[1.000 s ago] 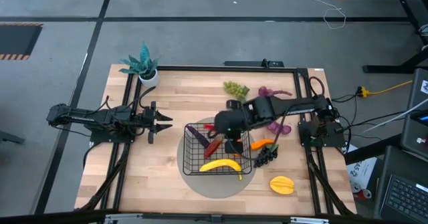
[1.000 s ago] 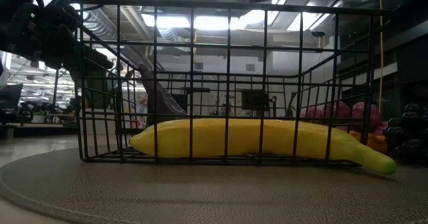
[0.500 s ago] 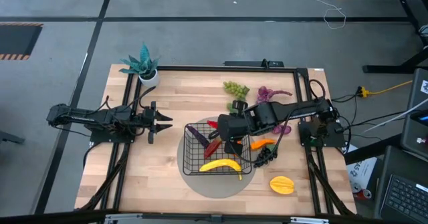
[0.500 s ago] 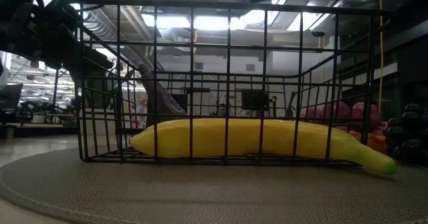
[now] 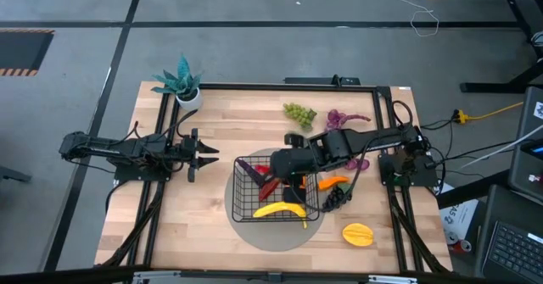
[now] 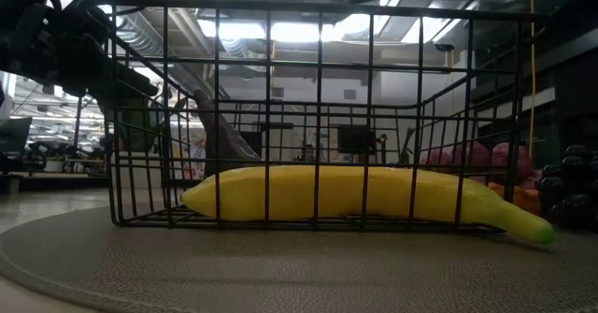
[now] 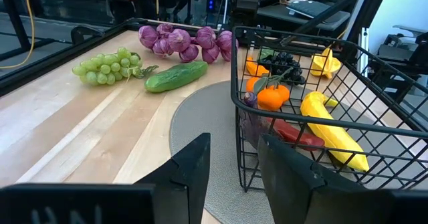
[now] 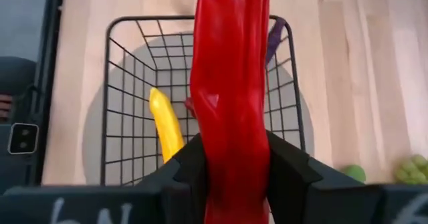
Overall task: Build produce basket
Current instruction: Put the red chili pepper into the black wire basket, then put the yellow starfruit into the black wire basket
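The black wire basket [image 5: 246, 201] stands on a round grey mat. A yellow banana [image 5: 280, 209] lies in it, with a purple eggplant [image 8: 277, 30] at its far left corner. A second red piece [image 7: 294, 136] lies beside the banana. My right gripper [image 5: 287, 169] hangs over the basket, shut on a long red pepper [image 8: 227, 83]. My left gripper [image 5: 208, 155] waits open at the table's left, level, facing the basket [image 7: 301, 37]. My right gripper pinches one end of the red pepper [image 8: 231, 144] between its two fingers. The fingers slant down from the table's right side. The pepper runs on past the fingertips in the direction they point, and it hangs clear above the basket [image 8: 134, 83].
Green grapes [image 5: 299, 112], a cucumber [image 7: 177, 77] and purple onions [image 5: 339, 116] lie on the far side of the basket. Dark grapes [image 5: 337, 199] and orange pieces [image 5: 333, 182] lie to its right. A starfruit [image 5: 357, 234] is at the near right, a potted plant [image 5: 181, 82] at the far left corner.
My right gripper, still shut on the red pepper, has swung a little toward the table's near edge over the basket. The red bit that showed at the top of the low view has left that view.
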{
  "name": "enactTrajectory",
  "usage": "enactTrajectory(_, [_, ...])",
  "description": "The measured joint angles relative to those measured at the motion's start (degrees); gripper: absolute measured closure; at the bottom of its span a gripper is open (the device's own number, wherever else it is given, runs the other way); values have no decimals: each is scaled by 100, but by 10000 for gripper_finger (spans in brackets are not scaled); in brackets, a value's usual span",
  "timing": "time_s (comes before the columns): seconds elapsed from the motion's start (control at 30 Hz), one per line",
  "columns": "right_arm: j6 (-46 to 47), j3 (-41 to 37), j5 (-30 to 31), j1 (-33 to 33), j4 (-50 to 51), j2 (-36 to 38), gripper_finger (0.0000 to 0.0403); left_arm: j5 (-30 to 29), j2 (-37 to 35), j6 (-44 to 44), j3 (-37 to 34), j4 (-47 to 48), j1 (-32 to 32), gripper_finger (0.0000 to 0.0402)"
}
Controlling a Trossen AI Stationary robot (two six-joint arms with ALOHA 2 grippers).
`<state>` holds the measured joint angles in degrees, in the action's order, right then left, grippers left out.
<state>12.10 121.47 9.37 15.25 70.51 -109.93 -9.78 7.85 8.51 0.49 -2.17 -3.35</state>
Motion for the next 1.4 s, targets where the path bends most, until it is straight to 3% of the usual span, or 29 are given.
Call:
enactTrajectory(0.23, [-521,0,-52,0,-117,-2,287,0,-2,0,0,0,2,280])
enactTrajectory(0.43, [-268,0,-325,-7,-436,-2,287,1,0,0,0,0,1,280])
enactTrajectory(0.63, [-800,0,-757,-5,-491,-36,285,2,-2,0,0,0,1,280])
enactTrajectory(0.93, [-902,-2,-1097,-7,-486,-249,240,0,-1,0,0,-7,2,280])
enactTrajectory(1.2, [-295,42,-786,-4,-245,-317,227,-4,-2,0,0,-5,0,280])
enactTrajectory(1.4, [-4,831,20,-122,785,-288,227,-15,-2,0,0,-4,0,280])
